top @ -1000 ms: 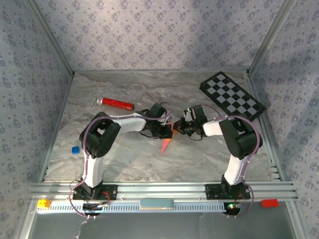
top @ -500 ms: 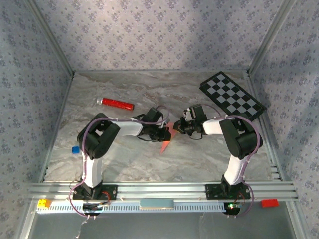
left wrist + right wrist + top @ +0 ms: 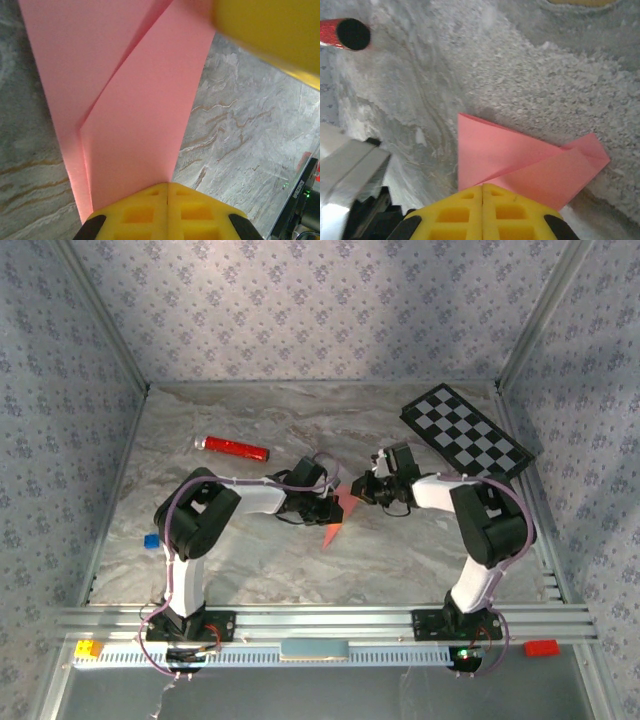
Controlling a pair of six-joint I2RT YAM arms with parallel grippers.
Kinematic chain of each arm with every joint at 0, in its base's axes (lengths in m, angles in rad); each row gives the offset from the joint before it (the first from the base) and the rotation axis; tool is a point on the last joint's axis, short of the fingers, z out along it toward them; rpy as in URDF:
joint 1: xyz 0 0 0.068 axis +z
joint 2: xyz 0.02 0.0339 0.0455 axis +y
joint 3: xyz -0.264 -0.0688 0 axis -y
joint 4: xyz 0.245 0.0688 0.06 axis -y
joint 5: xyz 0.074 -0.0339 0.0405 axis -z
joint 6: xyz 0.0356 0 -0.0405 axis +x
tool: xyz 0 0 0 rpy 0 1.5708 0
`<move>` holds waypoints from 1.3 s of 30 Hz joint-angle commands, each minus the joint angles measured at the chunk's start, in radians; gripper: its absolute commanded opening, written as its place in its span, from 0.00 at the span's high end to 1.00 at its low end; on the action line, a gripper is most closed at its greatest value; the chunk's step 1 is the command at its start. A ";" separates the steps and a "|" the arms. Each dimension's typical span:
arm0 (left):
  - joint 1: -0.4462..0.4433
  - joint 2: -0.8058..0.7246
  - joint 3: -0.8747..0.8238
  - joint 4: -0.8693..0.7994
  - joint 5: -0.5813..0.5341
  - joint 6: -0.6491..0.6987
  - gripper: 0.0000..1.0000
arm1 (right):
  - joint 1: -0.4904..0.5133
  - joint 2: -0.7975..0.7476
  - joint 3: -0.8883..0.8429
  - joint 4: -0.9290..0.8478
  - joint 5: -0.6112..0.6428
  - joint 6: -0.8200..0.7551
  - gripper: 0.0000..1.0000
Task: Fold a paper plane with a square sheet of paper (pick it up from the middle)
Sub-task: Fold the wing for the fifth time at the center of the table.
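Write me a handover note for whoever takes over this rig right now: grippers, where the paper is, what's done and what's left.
Grippers: the left gripper has its jaws shut on one end of the pink paper. The right gripper has its jaws shut on nothing, just above the same paper.
Paper: mid-table between the two arms, with its pointed end toward the near edge. I cannot tell whether it touches the table.
Done: the sheet is creased with diagonal folds into a narrower, pointed shape.
Left: probably the remaining folds to finish the plane, then release.

The folded paper point(image 3: 334, 530) lies mid-table between the left gripper point(image 3: 330, 509) and the right gripper point(image 3: 359, 490); the cylinder point(image 3: 232, 447) lies behind on the left, the checkerboard point(image 3: 466, 430) far right.
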 commanded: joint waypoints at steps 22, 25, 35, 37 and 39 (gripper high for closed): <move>-0.022 -0.074 -0.063 -0.018 -0.058 -0.071 0.94 | -0.105 -0.243 -0.060 -0.058 0.075 -0.018 0.83; -0.024 -0.139 -0.062 -0.008 -0.079 -0.074 0.84 | -0.079 -0.309 -0.133 -0.055 0.115 0.001 0.81; 0.022 -0.293 -0.124 -0.069 -0.204 -0.059 0.78 | 0.039 -0.445 -0.295 -0.020 0.220 0.092 0.73; 0.045 -0.278 -0.128 -0.080 -0.188 -0.063 0.81 | 0.060 -0.437 -0.295 -0.023 0.233 0.097 0.73; 0.056 -0.261 -0.131 -0.077 -0.169 -0.066 0.82 | 0.069 -0.423 -0.287 -0.026 0.234 0.097 0.73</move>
